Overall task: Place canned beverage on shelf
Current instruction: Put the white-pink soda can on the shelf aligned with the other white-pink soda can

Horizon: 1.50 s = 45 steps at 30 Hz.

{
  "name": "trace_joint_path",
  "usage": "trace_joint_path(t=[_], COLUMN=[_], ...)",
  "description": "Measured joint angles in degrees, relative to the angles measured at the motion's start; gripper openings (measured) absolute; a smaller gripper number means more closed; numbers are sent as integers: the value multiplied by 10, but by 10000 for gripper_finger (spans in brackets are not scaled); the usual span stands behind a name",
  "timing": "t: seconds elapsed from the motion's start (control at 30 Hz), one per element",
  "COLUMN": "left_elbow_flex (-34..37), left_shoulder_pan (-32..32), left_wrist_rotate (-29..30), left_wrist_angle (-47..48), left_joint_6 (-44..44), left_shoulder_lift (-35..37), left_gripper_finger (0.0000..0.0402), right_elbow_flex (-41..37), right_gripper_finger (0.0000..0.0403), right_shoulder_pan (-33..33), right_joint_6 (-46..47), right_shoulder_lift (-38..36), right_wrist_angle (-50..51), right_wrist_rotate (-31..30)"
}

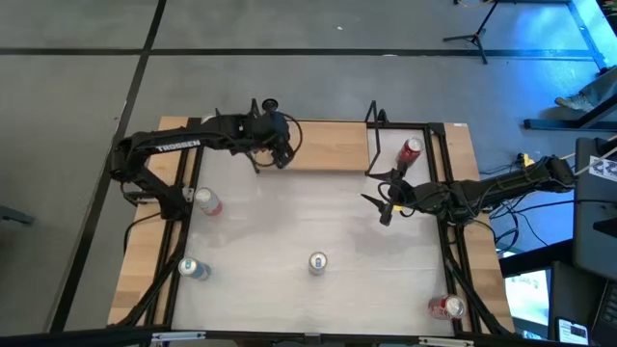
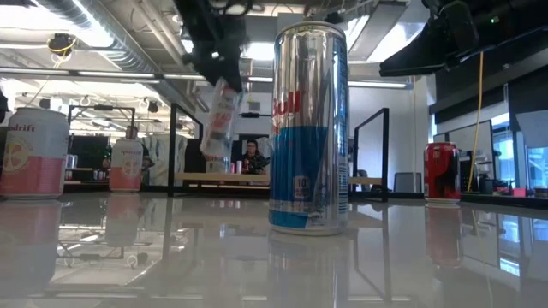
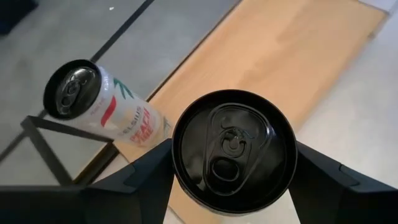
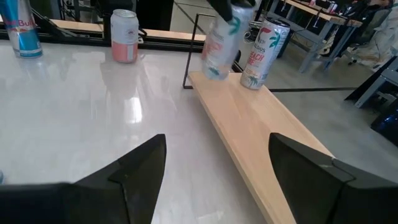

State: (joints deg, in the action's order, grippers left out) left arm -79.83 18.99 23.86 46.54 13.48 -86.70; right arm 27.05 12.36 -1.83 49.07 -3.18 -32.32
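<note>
Left pincer (image 3: 233, 186) clenches 1 can (image 3: 234, 151) over the shelf (image 3: 280, 68) (for lowering); right pincer (image 4: 214, 180) waits released nearby.

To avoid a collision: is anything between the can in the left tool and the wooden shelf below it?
Nothing visible. The left tool holds the can over a bare part of the shelf. A second can stands close beside it, not underneath. The right tool waits open over the table.
</note>
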Motion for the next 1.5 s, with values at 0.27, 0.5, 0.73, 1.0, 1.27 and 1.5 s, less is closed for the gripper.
trace_joint_path(t=[0.27, 0.5, 0.73, 1.0, 1.27, 1.5], left_elbow_flex=[58, 72, 72, 72, 73, 73], left_shoulder_pan=[50, 60, 59, 60, 59, 59], left_wrist_rotate=[-58, -60, -62, -63, -55, -51], left_wrist_angle=[-62, -73, -71, -69, -67, -67], left_joint_6=[-1, -3, -33, -46, -48, -49], left_shoulder_lift=[0, 2, 2, 1, 1, 0], left_gripper_finger=[243, 243, 253, 273, 274, 275], right_elbow_flex=[0, 0, 0, 0, 0, 0], right_gripper_finger=[280, 280, 280, 280, 280, 280], right_shoulder_pan=[0, 0, 0, 0, 0, 0], right_joint_6=[0, -2, -15, -17, -17, -17], right_shoulder_lift=[0, 13, 31, 37, 37, 37], right_wrist_angle=[0, -3, -26, -32, -32, -32], right_wrist_rotate=[0, 0, -1, -2, -2, -2])
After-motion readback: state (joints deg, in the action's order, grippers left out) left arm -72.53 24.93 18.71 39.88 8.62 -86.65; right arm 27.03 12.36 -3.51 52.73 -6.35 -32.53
